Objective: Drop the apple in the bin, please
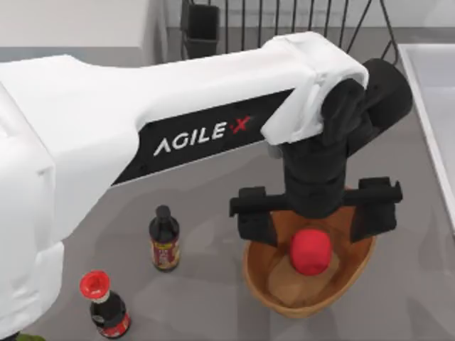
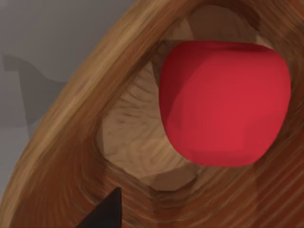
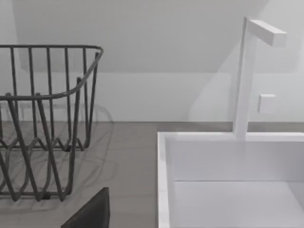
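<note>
- Apple (image 1: 310, 251): bright red, plain, rounded, ball-like with softly flattened sides; it lies inside the bin, over the lighter tan bottom, directly under the left gripper. In the left wrist view the apple (image 2: 225, 102) appears clear of the fingers, with bare bowl floor beside it.
- Two dark sauce bottles, left part of the table: one with a red cap (image 1: 105, 304) near the front edge, one with a black cap (image 1: 164, 239) just behind it; both upright, well apart from the bin.
- Left arm (image 1: 142, 135): white, reaching across the table from the left.
- Left gripper (image 1: 316, 213): hangs over the bin, jaws wide apart, one finger to each side of the apple, gripping nothing.
- Bin (image 1: 259, 288): oval wooden bowl, orange-brown wall, right of centre.
- Step in hand, as judged: the release; the apple looks delivered. The next move calls for lifting the gripper straight up, clear of the bowl rim, without nudging it.
- Black wire dish rack (image 3: 45, 118): at the back of the table.
- White sink (image 3: 228, 180): at the table's right, with a white tap (image 3: 247, 71).
- Right gripper: parked near the sink; its jaws cannot be told.
</note>
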Motion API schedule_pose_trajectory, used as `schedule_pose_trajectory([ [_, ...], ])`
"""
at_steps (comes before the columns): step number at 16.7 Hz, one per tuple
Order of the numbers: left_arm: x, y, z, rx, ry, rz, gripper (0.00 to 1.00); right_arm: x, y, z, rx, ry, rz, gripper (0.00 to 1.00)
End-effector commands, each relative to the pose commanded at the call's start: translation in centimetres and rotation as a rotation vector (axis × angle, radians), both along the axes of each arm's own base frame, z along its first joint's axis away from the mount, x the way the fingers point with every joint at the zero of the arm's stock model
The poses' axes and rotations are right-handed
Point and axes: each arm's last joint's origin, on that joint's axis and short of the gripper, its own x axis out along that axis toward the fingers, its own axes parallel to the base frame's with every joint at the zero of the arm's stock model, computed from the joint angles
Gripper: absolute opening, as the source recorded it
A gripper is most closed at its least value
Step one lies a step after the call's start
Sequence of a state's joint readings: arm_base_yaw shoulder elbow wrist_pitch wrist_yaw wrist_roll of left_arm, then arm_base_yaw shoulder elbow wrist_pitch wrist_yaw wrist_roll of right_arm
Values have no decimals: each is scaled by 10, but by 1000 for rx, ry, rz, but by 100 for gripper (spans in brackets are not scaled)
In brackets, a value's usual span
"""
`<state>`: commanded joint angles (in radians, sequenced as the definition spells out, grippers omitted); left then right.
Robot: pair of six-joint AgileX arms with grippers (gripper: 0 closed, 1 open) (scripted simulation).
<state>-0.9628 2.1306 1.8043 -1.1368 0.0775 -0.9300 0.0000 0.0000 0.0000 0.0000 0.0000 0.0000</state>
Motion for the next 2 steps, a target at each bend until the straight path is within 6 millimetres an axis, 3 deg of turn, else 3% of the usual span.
schedule_pose_trajectory([
  [2, 0, 0, 0, 0, 0, 0, 100, 0, 0, 0, 0, 0, 0, 100],
])
